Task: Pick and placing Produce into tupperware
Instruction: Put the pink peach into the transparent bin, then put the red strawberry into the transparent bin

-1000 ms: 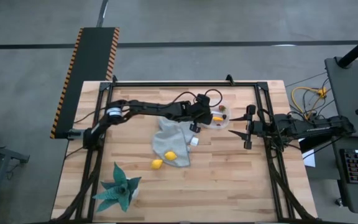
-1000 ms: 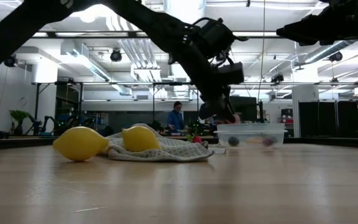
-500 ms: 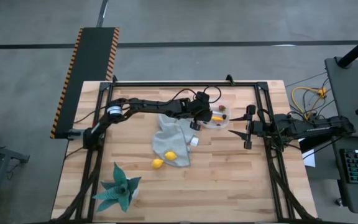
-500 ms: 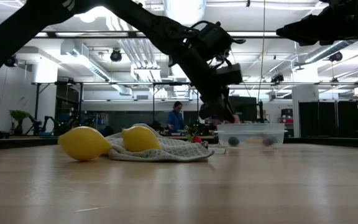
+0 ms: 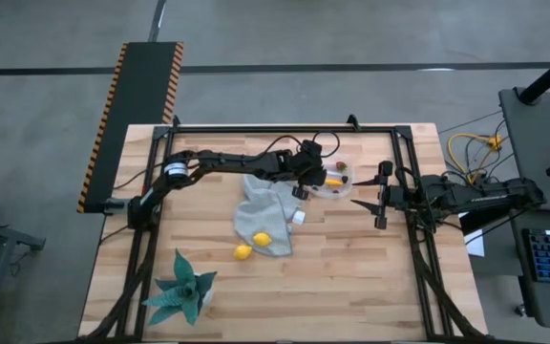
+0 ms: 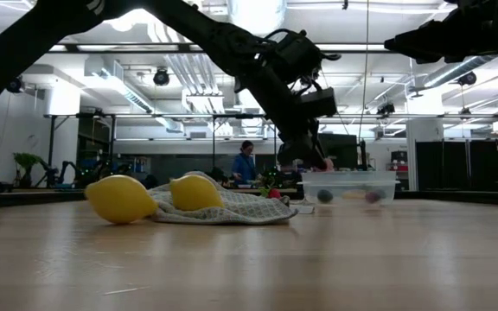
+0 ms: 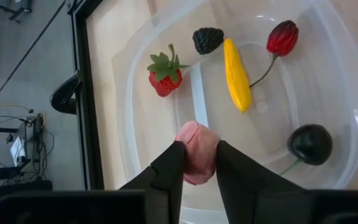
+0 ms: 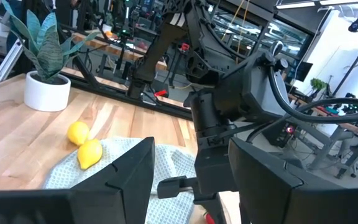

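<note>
Two fingers [image 7: 166, 171], left arm: pinch pink piece [image 7: 197, 151] | clear rounded tupperware [image 7: 347, 93] | right fingers [image 8: 114, 177]: apart, empty

tupperware [image 7: 328, 124]: its rim is cut off by the left wrist picture's edge on two sides; in the high view its contents are small but can be told apart
pink piece [image 7: 196, 152]: its lower part is hidden between the left gripper [image 7: 195, 163] fingers
left gripper in low view [image 6: 305, 155]: fingertips too dark to make out
cloth [image 6: 232, 207]: partly hidden behind a lemon [image 6: 195, 192] in the low view
right gripper [image 8: 191, 180]: finger bases cut off by the right wrist picture's bottom edge
</note>
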